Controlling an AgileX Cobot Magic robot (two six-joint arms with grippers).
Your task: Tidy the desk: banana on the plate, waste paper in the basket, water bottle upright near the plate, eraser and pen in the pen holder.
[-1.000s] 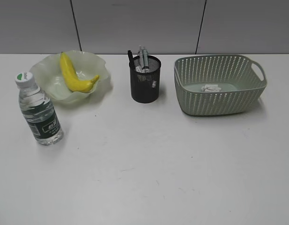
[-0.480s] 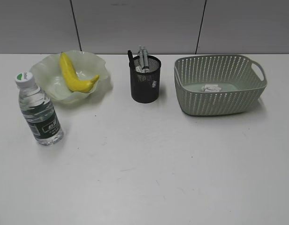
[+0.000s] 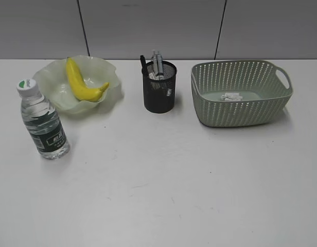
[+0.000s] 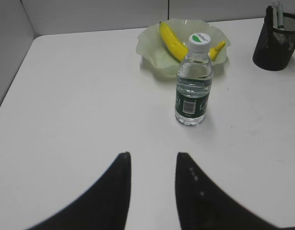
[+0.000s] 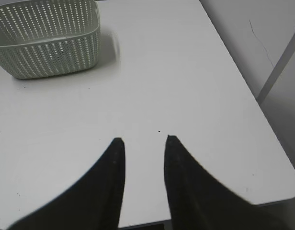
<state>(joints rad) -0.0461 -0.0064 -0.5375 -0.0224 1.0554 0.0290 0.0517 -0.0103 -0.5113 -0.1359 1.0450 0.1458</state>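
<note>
Wide bare stretch of matte white desk (image 3: 163, 195) in front of a back row: curved yellow banana (image 3: 81, 82) lying in the ruffled pale green plate (image 3: 50, 82), clear water bottle (image 3: 44, 121) with dark green label upright just in front of its left side, black mesh pen holder (image 3: 159, 87) with pens poking out, perforated sage-green basket (image 3: 240, 93) holding crumpled white waste paper (image 3: 231, 96). Eraser inside the holder hard to make out. Left gripper (image 4: 152, 165) and right gripper (image 5: 141, 146) partly parted, empty, over bare desk near side edges.
</note>
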